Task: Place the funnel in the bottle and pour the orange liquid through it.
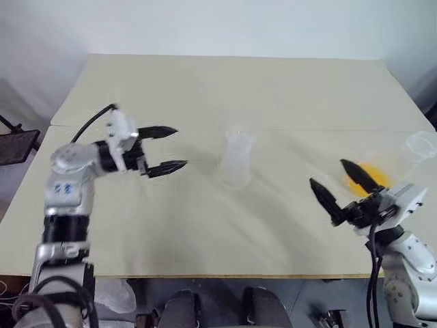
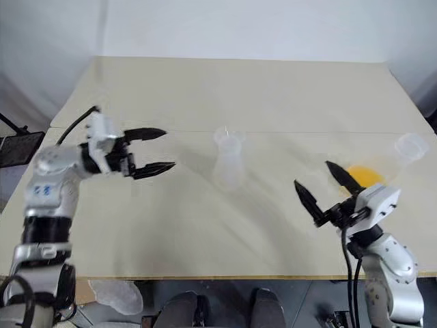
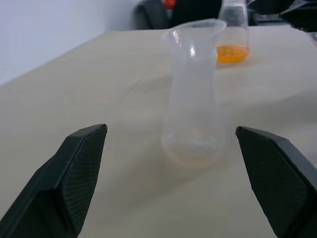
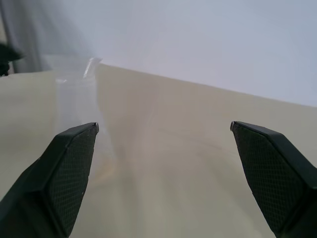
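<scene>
The clear bottle (image 1: 235,167) stands upright mid-table. The small clear funnel (image 3: 194,30) sits in its neck, its flared rim on top. My left gripper (image 1: 181,147) is open and level, a short way to the left of the bottle and pointing at it, with nothing between its fingers. The orange liquid (image 1: 374,175) lies in the bottom of a larger clear flask (image 1: 419,146) at the right side of the table. My right gripper (image 1: 329,173) is open and empty, just in front of that flask, and its upper finger overlaps the liquid.
The pale table (image 1: 205,225) has a seam running across it behind the bottle. Its front edge lies close under both arms. A black frame (image 1: 15,143) stands off the table's left side.
</scene>
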